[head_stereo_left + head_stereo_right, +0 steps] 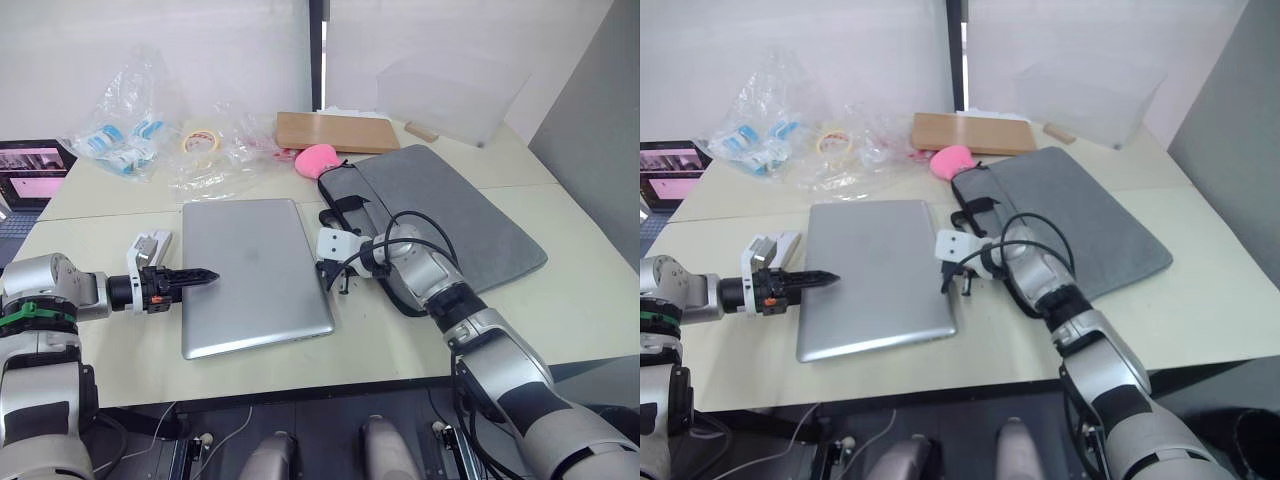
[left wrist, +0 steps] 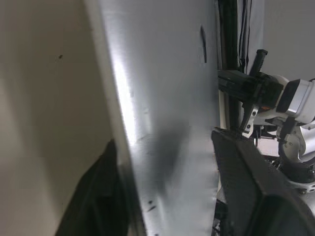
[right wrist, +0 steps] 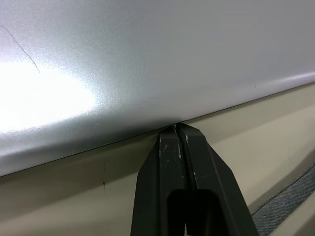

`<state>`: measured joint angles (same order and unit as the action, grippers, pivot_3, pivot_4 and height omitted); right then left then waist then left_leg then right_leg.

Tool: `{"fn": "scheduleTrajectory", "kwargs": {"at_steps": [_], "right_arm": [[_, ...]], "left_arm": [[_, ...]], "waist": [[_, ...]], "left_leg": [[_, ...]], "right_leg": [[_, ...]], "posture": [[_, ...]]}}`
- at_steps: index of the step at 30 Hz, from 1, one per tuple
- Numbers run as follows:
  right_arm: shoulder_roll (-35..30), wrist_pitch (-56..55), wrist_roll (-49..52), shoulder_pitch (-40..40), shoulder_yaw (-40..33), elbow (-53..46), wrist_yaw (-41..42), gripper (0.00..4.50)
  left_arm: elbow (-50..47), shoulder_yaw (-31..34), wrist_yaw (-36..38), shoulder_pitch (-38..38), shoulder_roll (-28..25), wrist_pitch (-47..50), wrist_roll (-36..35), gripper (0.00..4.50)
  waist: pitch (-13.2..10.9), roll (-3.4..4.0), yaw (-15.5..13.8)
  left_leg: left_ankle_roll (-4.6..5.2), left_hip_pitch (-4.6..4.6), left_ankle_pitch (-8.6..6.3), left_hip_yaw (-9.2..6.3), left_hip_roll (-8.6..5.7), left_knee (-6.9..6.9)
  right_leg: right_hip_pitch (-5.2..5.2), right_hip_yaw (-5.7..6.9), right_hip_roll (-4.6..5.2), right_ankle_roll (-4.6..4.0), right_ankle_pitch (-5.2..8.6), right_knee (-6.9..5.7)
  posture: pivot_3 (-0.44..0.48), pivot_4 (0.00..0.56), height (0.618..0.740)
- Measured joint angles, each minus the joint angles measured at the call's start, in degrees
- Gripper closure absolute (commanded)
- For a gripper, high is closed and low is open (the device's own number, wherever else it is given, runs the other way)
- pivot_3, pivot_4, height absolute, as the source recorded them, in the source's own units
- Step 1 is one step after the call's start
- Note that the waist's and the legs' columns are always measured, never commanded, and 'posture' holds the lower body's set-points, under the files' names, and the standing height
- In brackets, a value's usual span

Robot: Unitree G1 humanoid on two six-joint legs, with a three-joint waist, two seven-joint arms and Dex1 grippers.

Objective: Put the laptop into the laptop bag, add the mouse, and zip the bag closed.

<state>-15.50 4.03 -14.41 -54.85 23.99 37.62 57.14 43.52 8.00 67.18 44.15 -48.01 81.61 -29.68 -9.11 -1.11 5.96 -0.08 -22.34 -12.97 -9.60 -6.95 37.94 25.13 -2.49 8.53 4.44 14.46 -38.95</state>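
Reaching in from both sides: two arms flank the closed laptop on the tabletop.
Left claw: its two black fingers straddle the laptop's left edge, one finger over the lid and the other beside or under the edge, as the left wrist view shows; about half open and closing, with no lift to be seen.
Right claw: fingers pressed flat together, tips touching the laptop's right edge where it meets the tabletop; it holds nothing.
Laptop: lies flat, lid up, plain silver; its long axis runs away from the robot, near short edge towards the tabletop's front edge, turned slightly so the far end leans left.
Laptop bag: flat grey case lying just to the right of the laptop, set at a slant, its black handles on the side facing the laptop; whether its zip is open I cannot tell, and I see nothing in it.
Behind the laptop: a pink soft object touching the bag's far corner, a brown board, crumpled clear plastic bags holding blue-and-white packets, and a roll of tape.
Far left: a small dark laptop with a lit pink screen.
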Motion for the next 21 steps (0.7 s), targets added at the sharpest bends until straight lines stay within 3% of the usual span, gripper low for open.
{"fn": "scheduleTrajectory", "kwargs": {"at_steps": [4,13,19,21], "right_arm": [[-0.1,0.0,0.0,0.0,0.0,0.0,0.1,4.5],[-0.9,0.8,2.2,2.3,-2.0,-2.5,0.6,4.5],[-3.3,10.5,11.4,4.5,-10.0,-16.6,2.4,4.5],[-4.6,14.9,14.0,4.5,-12.9,-22.3,2.1,3.95]], "left_arm": [[-0.7,3.4,0.7,-0.2,0.0,1.5,-3.6,4.18],[-7.7,10.4,-7.2,-3.5,1.0,8.6,-7.4,4.18],[-15.6,14.0,-13.3,-11.3,0.3,10.2,-18.4,4.18],[-19.1,15.1,-16.5,-14.8,0.2,10.2,-24.1,4.18]], "waist": [[0.0,-0.05,-0.3],[0.0,-0.09,-0.4],[0.0,-0.09,-0.3],[0.0,-0.1,-0.5]], "left_leg": [[0.0,0.04,0.0,-0.01,0.02,0.0],[-0.02,-0.02,-0.04,-0.03,0.04,0.0],[-0.04,-0.11,-0.15,-0.04,0.13,-0.01],[0.02,-0.11,-0.21,-0.04,0.13,-0.01]], "right_leg": [[-0.04,0.0,0.0,-0.01,-0.01,0.0],[-0.02,0.0,-0.01,-0.04,-0.02,0.04],[0.08,-0.05,0.0,-0.05,-0.03,0.09],[0.07,-0.04,0.0,-0.05,-0.03,0.12]], "posture": [[0.0,0.15,0.74],[0.0,0.15,0.74],[0.0,0.15,0.74],[0.0,0.15,0.74]]}}
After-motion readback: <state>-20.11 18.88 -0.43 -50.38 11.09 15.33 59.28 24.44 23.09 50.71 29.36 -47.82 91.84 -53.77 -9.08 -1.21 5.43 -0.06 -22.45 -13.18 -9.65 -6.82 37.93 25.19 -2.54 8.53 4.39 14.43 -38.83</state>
